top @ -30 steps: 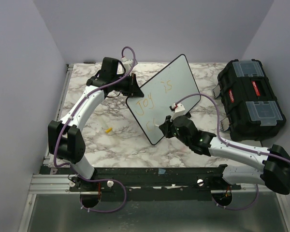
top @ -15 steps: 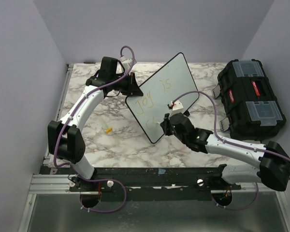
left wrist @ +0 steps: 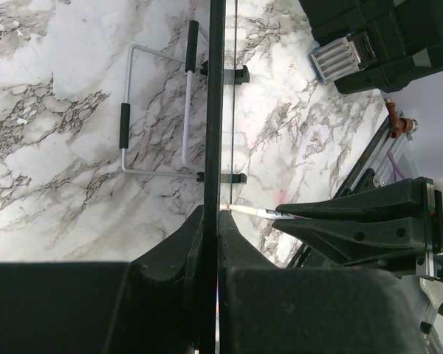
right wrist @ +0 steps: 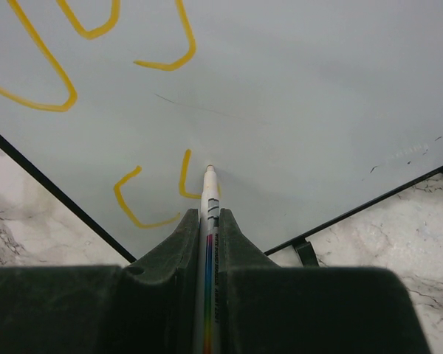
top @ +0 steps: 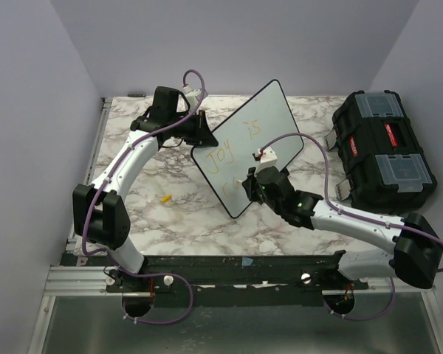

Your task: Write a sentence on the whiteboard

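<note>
The whiteboard (top: 269, 118) stands tilted on the marble table, its left edge clamped in my shut left gripper (top: 204, 136). In the left wrist view the board's black rim (left wrist: 215, 110) runs edge-on between the fingers of the left gripper (left wrist: 213, 210). The sentence (top: 236, 144) reads "Joy is" in yellow, with a "c" and a fresh curved stroke (right wrist: 183, 177) below. My right gripper (top: 249, 184) is shut on a white marker (right wrist: 209, 203), whose tip touches the whiteboard (right wrist: 317, 96) beside that stroke. That marker (left wrist: 251, 211) also shows against the board's face in the left wrist view.
A black toolbox (top: 384, 151) with clear lids sits at the right edge of the table. A small yellow cap (top: 165, 198) lies on the marble left of the board. The board's wire stand (left wrist: 155, 110) rests behind it. Grey walls close in the table.
My right gripper has slid up and left along the board's lower part with the marker. A new stroke has appeared after the "c". The left arm and board have held still.
</note>
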`<state>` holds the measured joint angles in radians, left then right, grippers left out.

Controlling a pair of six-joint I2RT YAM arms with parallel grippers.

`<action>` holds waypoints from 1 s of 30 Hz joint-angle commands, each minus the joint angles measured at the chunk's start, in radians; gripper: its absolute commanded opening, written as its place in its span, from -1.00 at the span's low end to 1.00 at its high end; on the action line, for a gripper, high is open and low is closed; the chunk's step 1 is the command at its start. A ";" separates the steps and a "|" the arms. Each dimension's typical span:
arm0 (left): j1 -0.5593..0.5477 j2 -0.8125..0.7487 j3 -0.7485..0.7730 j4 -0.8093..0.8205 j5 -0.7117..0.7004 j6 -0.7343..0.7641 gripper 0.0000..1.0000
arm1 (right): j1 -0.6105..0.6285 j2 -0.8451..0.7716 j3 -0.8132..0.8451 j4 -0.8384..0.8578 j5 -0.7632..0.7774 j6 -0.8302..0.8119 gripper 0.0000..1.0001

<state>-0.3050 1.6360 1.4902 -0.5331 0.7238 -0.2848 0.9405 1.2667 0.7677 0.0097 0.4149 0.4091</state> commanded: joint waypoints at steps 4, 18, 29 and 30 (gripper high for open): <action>0.000 -0.016 0.005 0.064 -0.018 0.021 -1.00 | -0.002 0.034 0.051 0.051 -0.011 -0.015 -0.99; 0.000 -0.013 0.011 0.062 -0.018 0.022 -1.00 | -0.002 0.036 0.046 0.075 -0.086 -0.034 -0.99; 0.000 -0.011 0.015 0.061 -0.018 0.022 -1.00 | -0.003 0.030 0.013 0.065 -0.101 -0.015 -0.99; 0.000 -0.011 0.016 0.061 -0.018 0.022 -1.00 | -0.003 0.028 0.012 0.059 -0.096 -0.014 -0.99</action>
<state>-0.3019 1.6367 1.4902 -0.5331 0.7235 -0.2844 0.9401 1.2823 0.8001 0.0517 0.3645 0.3805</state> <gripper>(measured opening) 0.084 0.125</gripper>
